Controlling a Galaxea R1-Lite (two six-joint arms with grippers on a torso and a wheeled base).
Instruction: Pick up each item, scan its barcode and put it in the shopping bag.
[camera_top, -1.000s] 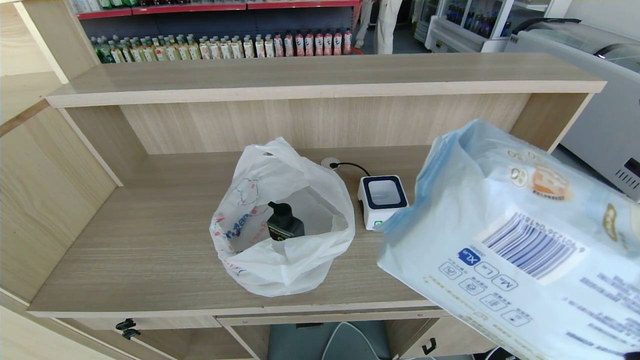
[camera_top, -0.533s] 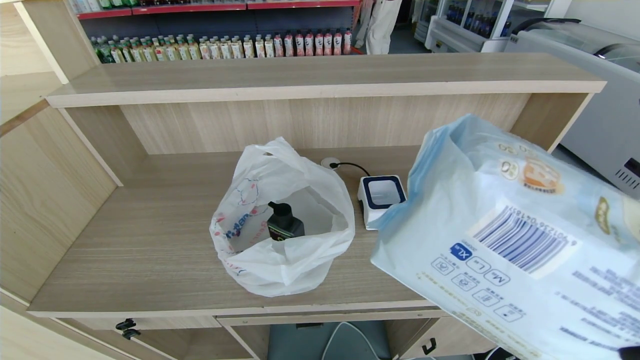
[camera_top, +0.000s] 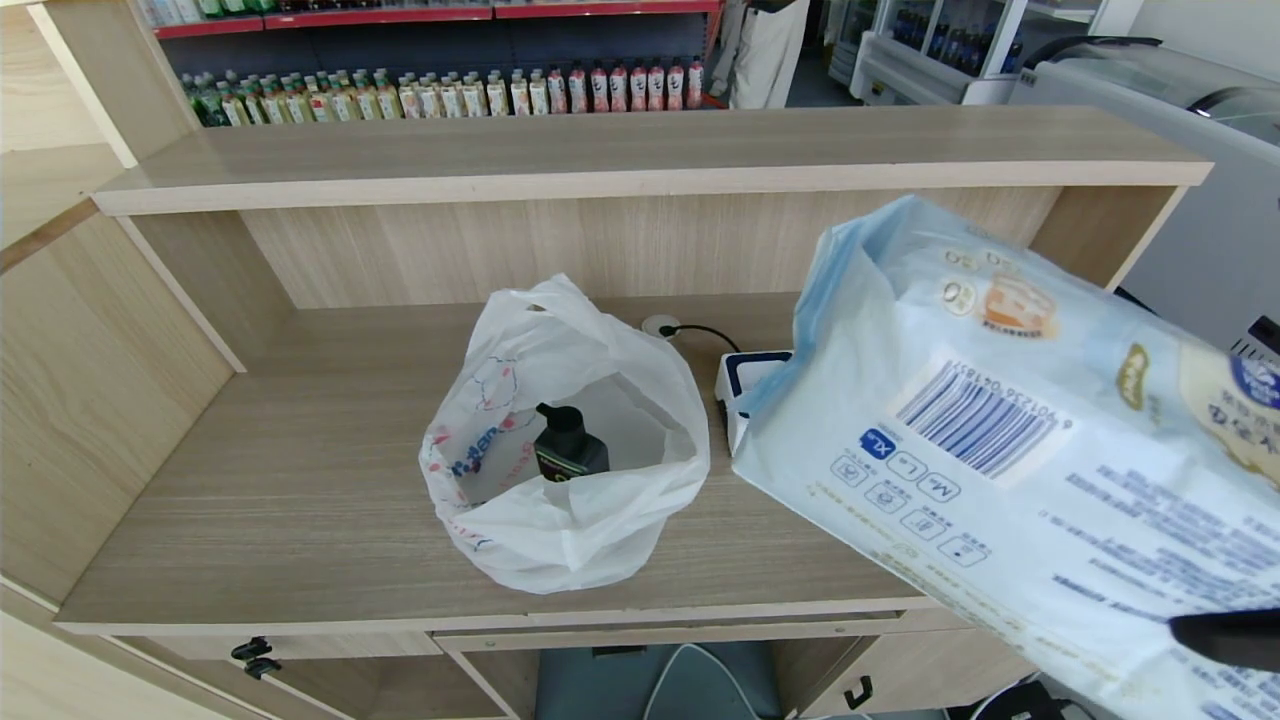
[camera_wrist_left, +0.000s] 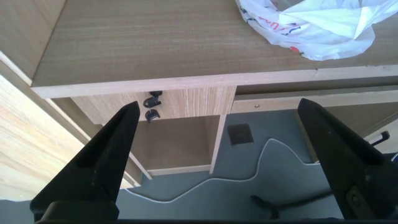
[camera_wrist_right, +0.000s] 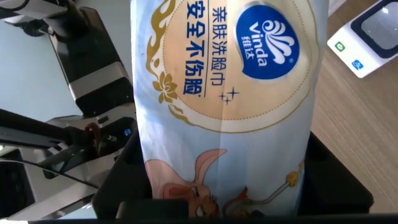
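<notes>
Head view: the shopping bag (camera_top: 560, 470) stands open on the counter (camera_top: 300, 480) with a dark bottle (camera_top: 568, 452) inside. Beside it, the raised pack (camera_top: 1010, 470), barcode up, hides most of the scanner (camera_top: 738, 378).

Left wrist view: the left gripper (camera_wrist_left: 217, 112) is spread wide and empty below the counter edge.

Right wrist view: the right gripper (camera_wrist_right: 227, 168) pinches the pack.

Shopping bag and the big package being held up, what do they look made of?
Shopping bag: thin white plastic film, semi-translucent, crumpled into soft glossy folds. Package: flexible printed plastic wrap, slightly shiny, wrinkled along its blue-tinted end. What is inside looks soft, but that is uncertain.
</notes>
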